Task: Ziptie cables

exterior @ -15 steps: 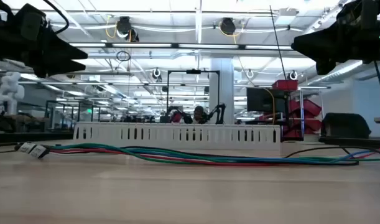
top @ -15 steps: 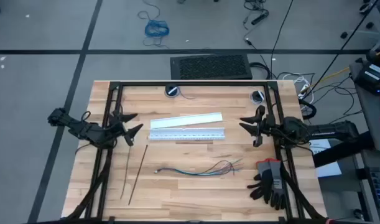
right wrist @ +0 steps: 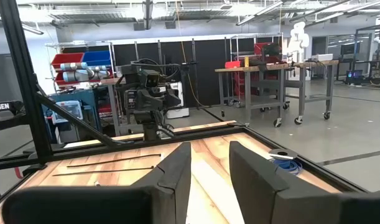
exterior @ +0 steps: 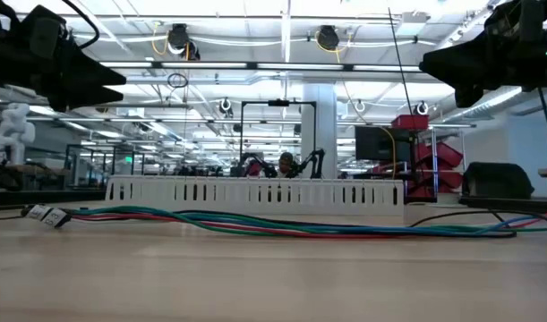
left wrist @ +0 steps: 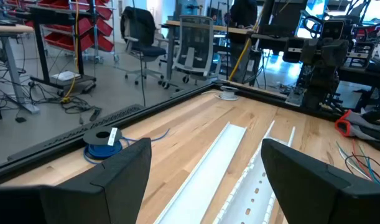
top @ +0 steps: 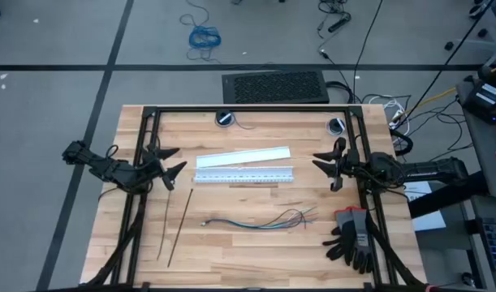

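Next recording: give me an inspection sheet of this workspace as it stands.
Surface: wooden table, black frame around it.
Job's things: wire bundle loose at the front; two zipties beside it, untouched.
Clutter: two white strips, gloves, two small spools at the back.
Hands: left hand and right hand open, raised, holding nothing.
Cables: black cords off the table's right edge.
Surroundings: floor mat, blue coiled cord on the floor.

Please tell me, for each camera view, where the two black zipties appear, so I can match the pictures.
High view: the zipties lie on the table's left part, below the left gripper.
Low view: not in it.
Left wrist view: not in it.
Right wrist view: two thin black lines on the wood, in front of the far arm.
Shared landmark: the white slotted strip, also in the low view.
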